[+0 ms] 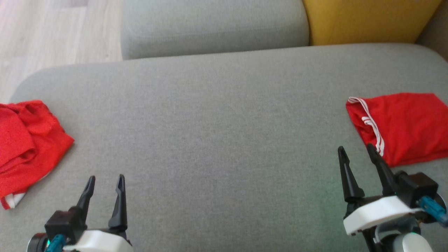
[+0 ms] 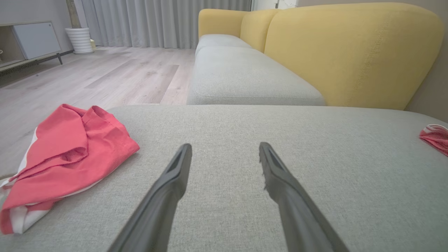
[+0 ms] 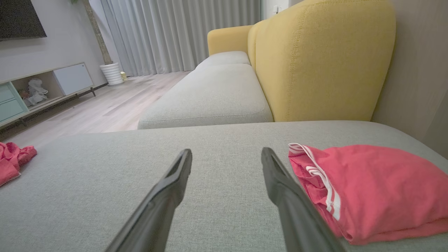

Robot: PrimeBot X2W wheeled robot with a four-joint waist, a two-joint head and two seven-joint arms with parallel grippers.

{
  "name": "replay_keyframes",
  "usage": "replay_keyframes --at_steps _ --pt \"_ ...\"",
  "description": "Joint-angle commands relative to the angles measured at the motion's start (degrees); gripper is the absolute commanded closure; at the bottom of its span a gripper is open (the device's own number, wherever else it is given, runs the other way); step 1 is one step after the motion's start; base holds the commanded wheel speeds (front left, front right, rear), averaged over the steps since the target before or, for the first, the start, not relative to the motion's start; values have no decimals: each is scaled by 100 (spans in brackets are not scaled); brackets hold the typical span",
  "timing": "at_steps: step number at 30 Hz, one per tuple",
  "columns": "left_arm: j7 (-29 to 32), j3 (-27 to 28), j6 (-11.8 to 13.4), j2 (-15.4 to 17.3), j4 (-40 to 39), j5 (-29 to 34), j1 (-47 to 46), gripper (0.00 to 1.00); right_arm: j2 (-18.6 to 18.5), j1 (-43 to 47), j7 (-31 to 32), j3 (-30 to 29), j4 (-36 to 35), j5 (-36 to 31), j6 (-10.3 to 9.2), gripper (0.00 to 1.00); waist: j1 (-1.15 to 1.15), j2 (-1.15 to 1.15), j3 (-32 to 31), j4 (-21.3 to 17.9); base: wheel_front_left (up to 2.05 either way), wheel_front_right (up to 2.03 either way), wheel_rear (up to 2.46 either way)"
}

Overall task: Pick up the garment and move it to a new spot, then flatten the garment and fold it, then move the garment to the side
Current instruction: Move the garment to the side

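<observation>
**Fig.** A crumpled red garment (image 1: 24,143) lies at the left edge of the grey sofa seat (image 1: 217,122), near the left hand (image 1: 106,176). A folded red garment (image 1: 409,126) lies just beside the right hand (image 1: 355,147). Both hands are spread wide and hold nothing. The cloth appears light, soft and limp, so a raised fold or hem edge would likely give the surest pinch.

My left pincer (image 1: 106,177) sits low on my left, both fingers wide apart and holding nothing. My right pincer (image 1: 355,147) reaches a bit farther forward, wide apart and empty too.
</observation>
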Motion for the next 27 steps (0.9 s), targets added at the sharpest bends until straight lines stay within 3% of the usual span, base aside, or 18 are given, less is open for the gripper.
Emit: replay_keyframes --at_steps 1,27 --pt "37 183 47 109 -286 -13 -155 0 -25 -98 3 129 -283 37 37 0 1 0 -79 24 0 0 0" --pt "241 144 194 123 -487 -171 72 0 -24 166 153 80 -560 69 37 0 1 0 -164 -97 0 0 0"
